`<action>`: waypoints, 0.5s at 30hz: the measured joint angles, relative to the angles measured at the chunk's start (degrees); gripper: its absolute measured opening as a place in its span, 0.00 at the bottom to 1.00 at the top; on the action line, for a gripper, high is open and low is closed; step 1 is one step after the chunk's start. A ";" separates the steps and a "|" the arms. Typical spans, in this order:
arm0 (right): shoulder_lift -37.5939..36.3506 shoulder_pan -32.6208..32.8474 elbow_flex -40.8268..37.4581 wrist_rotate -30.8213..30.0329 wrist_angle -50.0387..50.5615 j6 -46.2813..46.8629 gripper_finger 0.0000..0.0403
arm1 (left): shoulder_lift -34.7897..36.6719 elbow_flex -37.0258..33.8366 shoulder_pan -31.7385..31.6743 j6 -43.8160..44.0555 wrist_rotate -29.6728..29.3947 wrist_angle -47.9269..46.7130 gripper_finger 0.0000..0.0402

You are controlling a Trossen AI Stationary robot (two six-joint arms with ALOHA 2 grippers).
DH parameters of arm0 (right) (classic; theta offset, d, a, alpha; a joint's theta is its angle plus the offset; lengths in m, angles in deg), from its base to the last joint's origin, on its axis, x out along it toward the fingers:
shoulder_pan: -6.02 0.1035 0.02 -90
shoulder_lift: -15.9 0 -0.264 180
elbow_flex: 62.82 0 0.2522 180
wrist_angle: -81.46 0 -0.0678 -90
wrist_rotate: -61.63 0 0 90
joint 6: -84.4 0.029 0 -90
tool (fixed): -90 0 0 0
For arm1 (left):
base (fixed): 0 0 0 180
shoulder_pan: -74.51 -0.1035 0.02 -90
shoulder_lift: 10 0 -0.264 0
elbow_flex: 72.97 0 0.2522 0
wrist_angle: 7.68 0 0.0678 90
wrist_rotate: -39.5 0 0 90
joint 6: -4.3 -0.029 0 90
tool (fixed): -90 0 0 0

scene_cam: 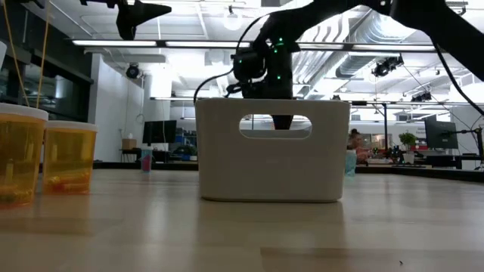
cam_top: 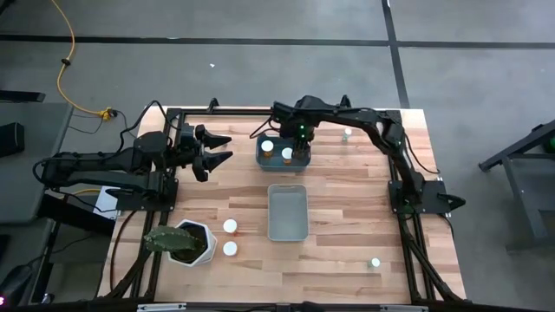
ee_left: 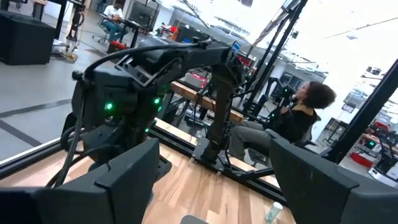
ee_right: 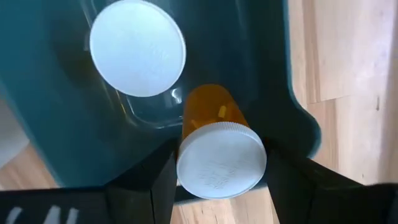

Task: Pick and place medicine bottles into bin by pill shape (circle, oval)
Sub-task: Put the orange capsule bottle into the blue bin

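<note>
My right gripper [cam_top: 301, 154] reaches down into the far blue-grey bin [cam_top: 260, 160] and is shut on an amber medicine bottle with a white cap [ee_right: 221, 163]. Another white-capped bottle [ee_right: 137, 47] stands beside it in that bin; two caps show there from above [cam_top: 266, 146]. My left gripper [cam_top: 221, 147] is open and empty, raised over the table's far left. Two white-capped bottles [cam_top: 230, 226] [cam_top: 230, 248] stand on the table near the plant pot. Small pale-topped bottles stand at the far right [cam_top: 347, 133] and near right [cam_top: 375, 262]. My right gripper pinches the bottle at its white cap [ee_right: 186, 163], one finger [ee_right: 149, 183] on each side of the cap's rim. The fingers come from above, pointing down into the bin. The bottle hangs cap up, slightly tilted, its amber body [ee_right: 208, 109] low inside the bin; whether its bottom touches the floor is hidden.
A second grey bin [cam_top: 288, 211] lies at the table's middle; in the low view it stands in front as a white box [scene_cam: 227, 166]. A white hexagonal pot with a plant [cam_top: 186, 243] stands near left. A person sits beyond the table [ee_left: 298, 118].
</note>
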 joint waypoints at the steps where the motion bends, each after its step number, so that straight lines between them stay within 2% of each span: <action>1: 0.31 0.00 0.00 0.00 -0.01 -0.22 0.45 | 0.02 -0.01 0.00 0.00 0.00 0.00 0.73; 9: 1.05 0.02 0.00 0.00 -1.25 -0.43 0.47 | 0.02 0.00 0.01 -0.01 0.63 -0.01 0.73; 15: 1.05 0.09 0.00 0.00 -2.34 -1.18 0.62 | 0.02 0.00 0.04 -0.02 0.74 -0.02 0.73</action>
